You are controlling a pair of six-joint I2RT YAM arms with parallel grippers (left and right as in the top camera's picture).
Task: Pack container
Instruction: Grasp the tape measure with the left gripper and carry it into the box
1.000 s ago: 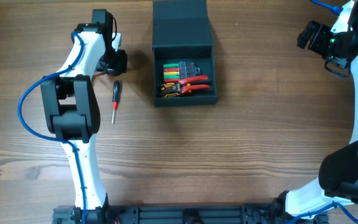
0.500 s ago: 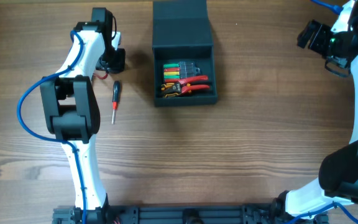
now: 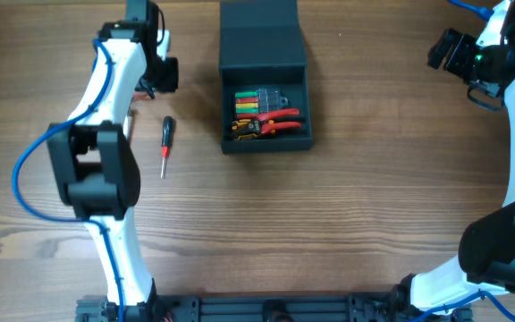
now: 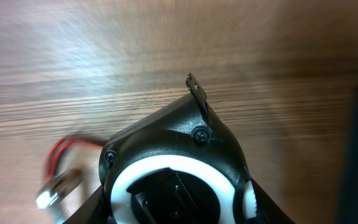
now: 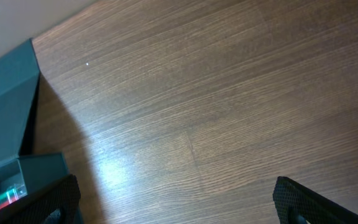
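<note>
Our left gripper (image 3: 159, 77) hovers near the left wall of the open container (image 3: 265, 143), with a bare strip of table (image 3: 329, 224) between them. Its fingers stand partly open. The screwdriver (image 3: 165, 143) lies apart from them, nearer our base. Our right gripper (image 5: 176, 186) is spread wide over free table, the container's corner to its left.

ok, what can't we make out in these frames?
Left gripper: fingers hidden under its own arm overhead; left wrist view shows the housing. Partly open.
Red-and-silver object: left wrist view, motion-blurred, partly behind the housing.
Coloured tools in the container: overhead, too small to identify; right wrist view cuts the container at its left edge.
</note>
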